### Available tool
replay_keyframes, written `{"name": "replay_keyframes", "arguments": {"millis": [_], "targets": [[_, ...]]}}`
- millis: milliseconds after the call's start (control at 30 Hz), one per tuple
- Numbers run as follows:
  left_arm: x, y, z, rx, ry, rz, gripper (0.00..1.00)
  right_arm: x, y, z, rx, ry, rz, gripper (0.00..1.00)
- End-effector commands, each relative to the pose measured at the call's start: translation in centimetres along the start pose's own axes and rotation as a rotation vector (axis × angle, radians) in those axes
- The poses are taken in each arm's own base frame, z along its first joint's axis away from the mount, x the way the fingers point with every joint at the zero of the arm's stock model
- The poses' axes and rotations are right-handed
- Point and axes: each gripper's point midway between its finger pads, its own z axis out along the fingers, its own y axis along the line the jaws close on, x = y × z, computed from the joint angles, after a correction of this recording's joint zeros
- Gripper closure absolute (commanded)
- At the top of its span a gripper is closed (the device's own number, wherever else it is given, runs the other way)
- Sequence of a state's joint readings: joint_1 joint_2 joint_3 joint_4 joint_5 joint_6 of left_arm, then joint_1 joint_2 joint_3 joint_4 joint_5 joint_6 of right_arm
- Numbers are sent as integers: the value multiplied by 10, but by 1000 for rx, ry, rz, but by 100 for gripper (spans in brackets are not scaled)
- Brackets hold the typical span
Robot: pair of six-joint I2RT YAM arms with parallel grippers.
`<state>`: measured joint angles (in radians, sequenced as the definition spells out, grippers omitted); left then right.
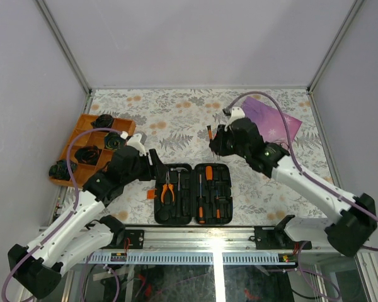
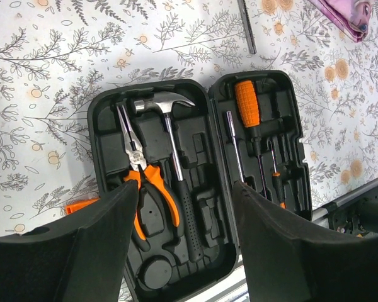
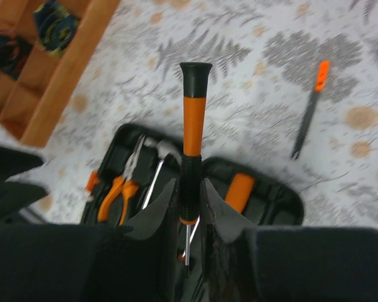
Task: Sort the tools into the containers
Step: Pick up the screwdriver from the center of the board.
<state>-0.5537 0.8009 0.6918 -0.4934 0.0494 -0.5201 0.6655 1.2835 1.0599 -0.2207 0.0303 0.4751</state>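
While the left gripper (image 2: 184,201) hangs well above the far left corner of the open tool case (image 2: 208,189), its two broad black fingers (image 2: 107,233) stand apart with nothing between them. The case is a black hard shell with rounded corners. It lies spread in two halves on the table between the two arms, and its inside is moulded into many small slots.

In the left half I see the pliers (image 2: 137,160), with bright steel jaws and smooth orange handles, and beside them the hammer (image 2: 162,100), with a shiny curved head and a black ribbed grip. In the right half lies a thick screwdriver (image 2: 247,104) with a dotted orange handle, next to some thin steel shafts.

Above the far side of the case, the right gripper (image 3: 189,207) is clenched on a slim screwdriver (image 3: 194,119). This tool stands upright between the fingers, with a round black cap, an orange neck and a black lower part.

One thin tool (image 3: 309,116), dark with an orange end, lies alone on the flower-printed tablecloth (image 2: 50,75), just beyond the case. An orange tray (image 3: 69,69) with dividers sits at the far left, and a crumpled purple cloth (image 1: 274,119) lies at the far right.
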Motion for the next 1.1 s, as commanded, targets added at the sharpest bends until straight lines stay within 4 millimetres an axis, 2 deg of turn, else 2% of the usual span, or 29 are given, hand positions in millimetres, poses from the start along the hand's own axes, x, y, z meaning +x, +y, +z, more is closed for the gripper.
{"name": "replay_keyframes", "arguments": {"millis": [0,67,233,367,500,600,800,933,1067], "targets": [[-11,-16,-7,59,-45,40,39,9,16,-38,17,-70,75,100],[-8,-20,-9,65,-43,49,39,15,23,-49,-12,-78,60,100],[1,-33,-19,79,-42,86,39,15,17,-62,-29,-121,-17,100],[2,-45,-32,126,-75,104,40,4,21,-61,-100,-256,-98,99],[-5,-46,-39,151,-145,119,40,-12,28,-66,-161,-391,-194,100],[-11,-53,-45,205,-193,130,38,-13,38,-72,-239,-455,-290,100],[-25,-69,-65,296,-260,111,36,-2,66,-91,-467,-629,-488,100],[-36,-75,-73,302,-281,92,35,18,84,-88,-588,-588,-687,100],[-41,-76,-74,283,-281,68,33,44,90,-84,-678,-545,-864,100]]}}
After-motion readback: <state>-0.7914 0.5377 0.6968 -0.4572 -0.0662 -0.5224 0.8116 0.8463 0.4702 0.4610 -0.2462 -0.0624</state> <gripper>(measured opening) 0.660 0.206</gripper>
